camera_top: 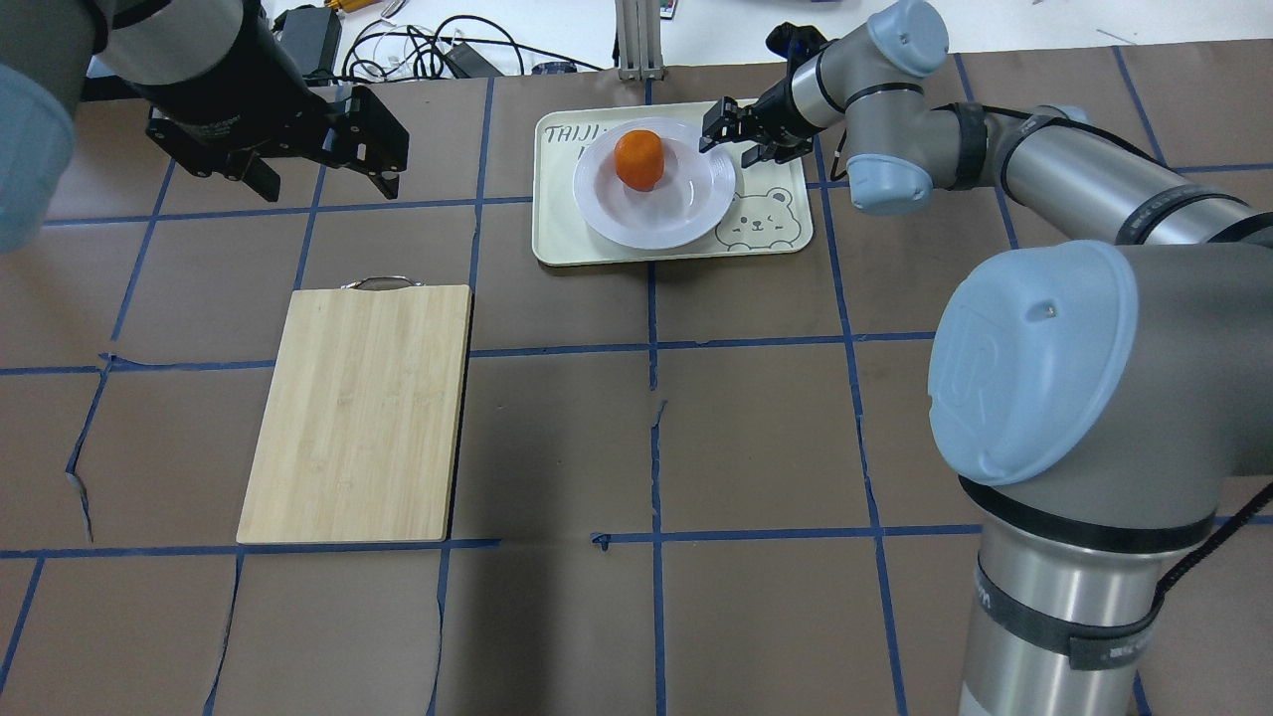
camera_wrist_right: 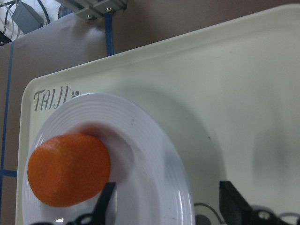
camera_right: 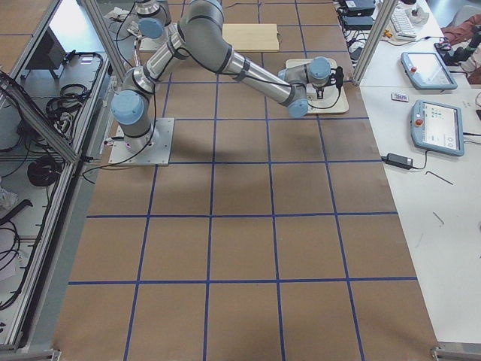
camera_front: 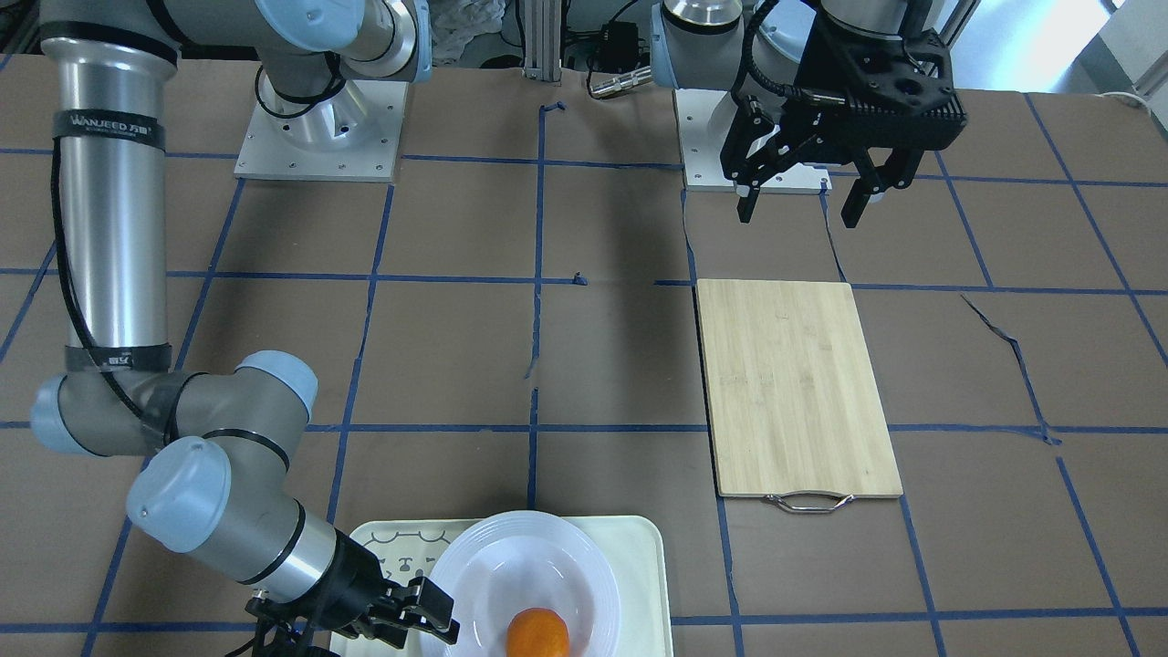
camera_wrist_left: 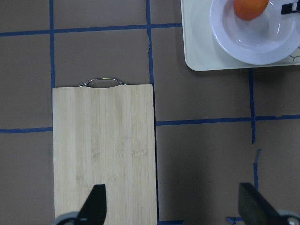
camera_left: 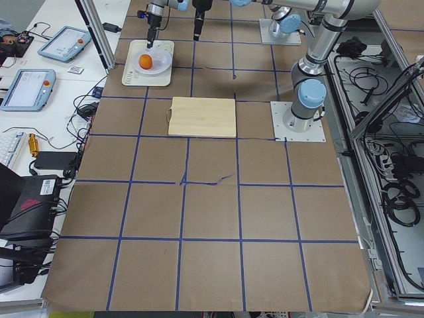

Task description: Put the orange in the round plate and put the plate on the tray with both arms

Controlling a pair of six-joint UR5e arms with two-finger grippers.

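Closest to the front camera, the right gripper (camera_front: 434, 620) reaches to the edge of the plate (camera_front: 584, 558), which sits on the tray (camera_front: 644, 566) with the orange (camera_front: 537, 635) in its hollow, so the fruit cannot roll. From overhead, the left gripper (camera_top: 323, 183) hangs wide open and empty, well apart, probably to keep out of the way. Its wrist camera shows the cutting board (camera_wrist_left: 103, 150) below it. The right wrist camera shows open jaws astride the plate rim, holding nothing; the orange is just beside one finger (camera_wrist_right: 107, 201).

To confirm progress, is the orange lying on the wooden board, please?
No, the orange rests in the round plate on the tray.
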